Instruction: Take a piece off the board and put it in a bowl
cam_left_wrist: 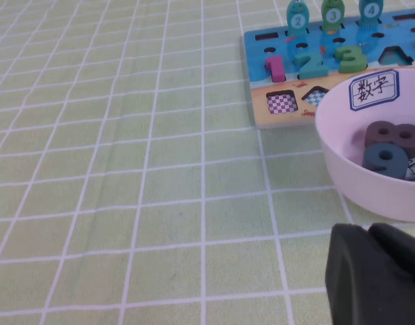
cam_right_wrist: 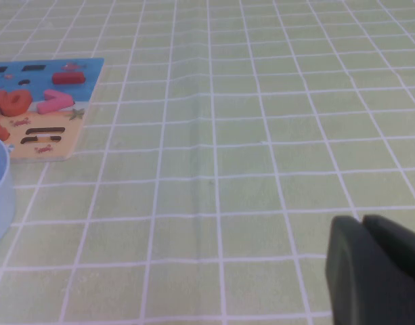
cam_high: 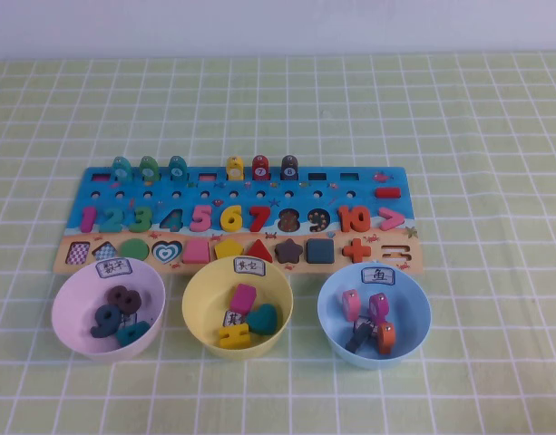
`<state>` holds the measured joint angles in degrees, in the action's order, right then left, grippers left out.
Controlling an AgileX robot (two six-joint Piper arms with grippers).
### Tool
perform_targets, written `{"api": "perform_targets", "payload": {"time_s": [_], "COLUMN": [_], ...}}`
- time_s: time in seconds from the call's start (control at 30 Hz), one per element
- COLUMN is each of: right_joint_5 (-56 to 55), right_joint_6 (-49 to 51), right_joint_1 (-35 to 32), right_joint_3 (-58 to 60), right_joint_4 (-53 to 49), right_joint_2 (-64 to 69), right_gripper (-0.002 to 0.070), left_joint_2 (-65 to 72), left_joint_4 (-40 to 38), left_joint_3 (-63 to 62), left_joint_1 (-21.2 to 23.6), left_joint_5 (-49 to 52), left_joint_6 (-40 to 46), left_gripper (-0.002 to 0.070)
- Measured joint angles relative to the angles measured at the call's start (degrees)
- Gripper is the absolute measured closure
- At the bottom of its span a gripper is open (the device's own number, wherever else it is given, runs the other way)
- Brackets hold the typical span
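Observation:
The slate-blue square piece [cam_high: 319,250] lies in the tan strip of the board [cam_high: 241,186], between the maroon star and the orange plus. The pale yellow bowl [cam_high: 203,294] stands in front of the board's middle, labelled on its rim, with several pieces in it. Neither arm shows in the high view. My left gripper [cam_left_wrist: 368,230] is shut and empty, low over the cloth beside the pink-white bowl [cam_left_wrist: 342,156]. My right gripper [cam_right_wrist: 361,220] is shut and empty over the cloth, to the right of the board's end [cam_right_wrist: 58,135].
The pink-white bowl [cam_high: 69,299] with number pieces stands front left, and the light blue bowl [cam_high: 414,299] with fish pieces front right. Fish pegs [cam_high: 205,168] stand along the board's far edge. A green checked cloth [cam_high: 495,136] covers the table.

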<state>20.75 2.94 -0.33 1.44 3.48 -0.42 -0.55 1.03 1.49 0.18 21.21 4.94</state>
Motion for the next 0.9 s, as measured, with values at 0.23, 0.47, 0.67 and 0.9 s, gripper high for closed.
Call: {"api": "perform_targets", "payload": {"time_s": [0.23,0.47,0.67,0.9], "right_joint_5": [0.0,0.0,0.0,-1.1], "right_joint_6": [0.0,0.0,0.0,0.0], "right_joint_1": [0.0,0.0,0.0,0.0], "right_joint_3": [0.0,0.0,0.0,0.0], "right_joint_4": [0.0,0.0,0.1,10.9], "right_joint_2": [0.0,0.0,0.0,0.0], "right_gripper": [0.0694,0.0694,0.0694,0.0694], "left_joint_2": [0.0,0.0,0.0,0.0], "left_joint_4": [0.0,0.0,0.0,0.0], "left_joint_3": [0.0,0.0,0.0,0.0], "left_joint_1": [0.0,0.0,0.0,0.0], "left_joint_5": [0.0,0.0,0.0,0.0], "left_joint_6": [0.0,0.0,0.0,0.0], "left_gripper": [0.0678,0.0679,0.0679,0.0679]}}
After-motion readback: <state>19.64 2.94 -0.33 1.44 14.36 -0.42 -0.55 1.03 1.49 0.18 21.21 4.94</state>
